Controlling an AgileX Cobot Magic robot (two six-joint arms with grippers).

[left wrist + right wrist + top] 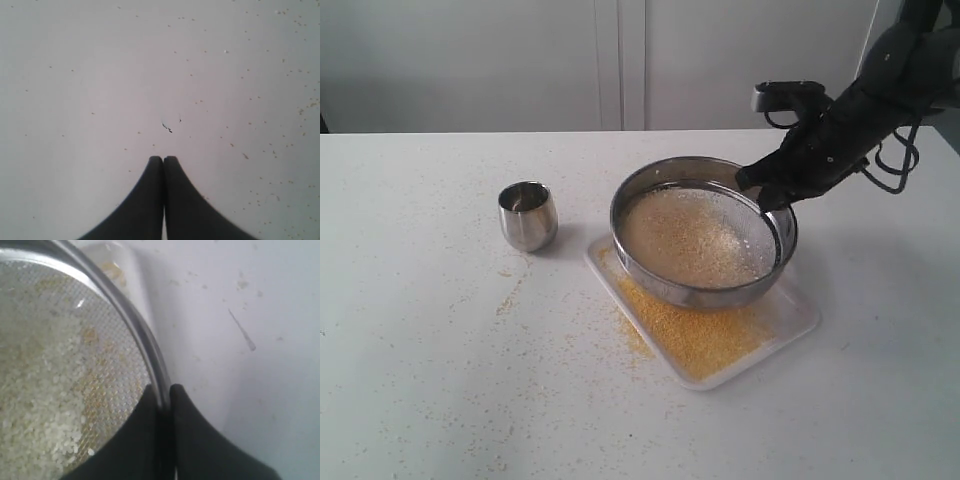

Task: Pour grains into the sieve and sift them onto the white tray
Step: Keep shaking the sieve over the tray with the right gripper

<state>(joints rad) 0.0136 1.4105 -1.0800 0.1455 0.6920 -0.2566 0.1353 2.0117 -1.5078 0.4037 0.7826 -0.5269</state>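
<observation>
We are pinching the sieve (690,290) with the right gripper (161,392), its jaws nearly closed on the steel rim, one finger inside over the mesh and one outside. In the exterior view that grip is sitting on the sieve's far right edge, so the whole pan is lying from the claw toward the left and nearer side. We are keeping it over the white tray (798,318), covering the tray's far-left part. Whether it is touching the tray we cannot tell.

The paler, coarser grains (690,240) are lying on the mesh, while fine yellow meal (705,335) is lying on the tray below and beyond its near-left rim. The tray's long axis is running from far left to near right, so we judge that any shaking should follow that line to keep the meal inside.

The left gripper (163,159) is hanging shut and empty over the speckled table (440,380); only the right arm is at the sieve. The steel cup (528,215) is standing upright, well apart to the left.
</observation>
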